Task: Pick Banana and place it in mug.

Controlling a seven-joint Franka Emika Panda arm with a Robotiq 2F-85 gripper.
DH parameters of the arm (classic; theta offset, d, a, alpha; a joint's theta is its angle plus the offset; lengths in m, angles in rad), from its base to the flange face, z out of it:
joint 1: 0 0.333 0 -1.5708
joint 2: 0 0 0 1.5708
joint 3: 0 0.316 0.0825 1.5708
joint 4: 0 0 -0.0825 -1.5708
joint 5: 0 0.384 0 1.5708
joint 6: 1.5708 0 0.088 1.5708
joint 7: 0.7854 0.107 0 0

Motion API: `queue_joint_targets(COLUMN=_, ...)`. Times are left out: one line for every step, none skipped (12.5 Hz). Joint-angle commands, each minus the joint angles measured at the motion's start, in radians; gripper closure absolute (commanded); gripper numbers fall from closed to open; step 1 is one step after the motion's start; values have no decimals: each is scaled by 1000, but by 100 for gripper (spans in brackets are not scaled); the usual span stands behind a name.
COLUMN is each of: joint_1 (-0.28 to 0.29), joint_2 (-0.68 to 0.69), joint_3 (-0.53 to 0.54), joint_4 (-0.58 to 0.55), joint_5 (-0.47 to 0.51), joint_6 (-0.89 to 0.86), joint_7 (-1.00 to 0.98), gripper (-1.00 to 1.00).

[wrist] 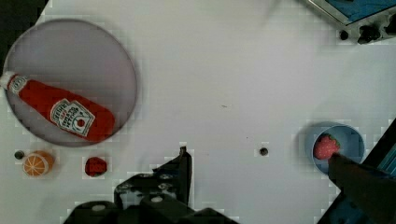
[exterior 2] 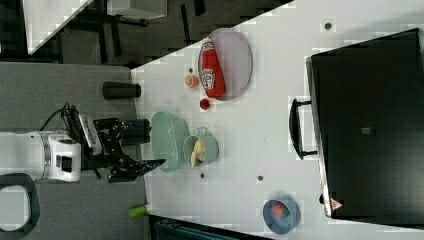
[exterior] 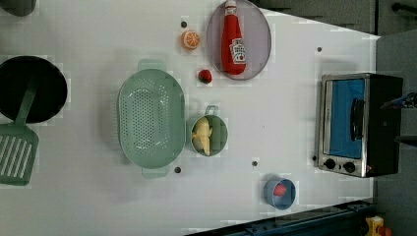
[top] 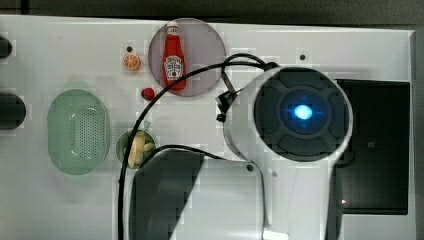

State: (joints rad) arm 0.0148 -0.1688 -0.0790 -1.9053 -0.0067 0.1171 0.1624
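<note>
Small pale yellow toy banana (exterior: pixel 203 136) lying inside small round pale green translucent mug (exterior: pixel 220 129), no longer on the table; seen likewise in the top view (top: pixel 138 148) and the right view (exterior 2: pixel 198 151). Mug (exterior 2: pixel 210 149) standing upright on white table (exterior: pixel 98 196), just beside large oval perforated green colander (exterior: pixel 150 115), side handle pointing towards the left view's top. Black gripper (exterior 2: pixel 150 162) held high over the table at the right view's left, well apart from mug, fingers spread wide, nothing between them. Red plastic ketchup bottle (exterior: pixel 233 42) lying flat on round grey plate (exterior: pixel 260 42). Orange slice (exterior: pixel 191 40) and small red berry (exterior: pixel 205 75) near plate. Small blue bowl (exterior: pixel 290 196) holding a red strawberry (wrist: pixel 325 146).
</note>
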Motion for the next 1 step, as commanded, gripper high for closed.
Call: queue_joint_targets(joint_1=26, joint_2=-24, joint_3=1, joint_4=39, joint_5=-2, joint_6=-15, joint_7=-3, gripper=-100)
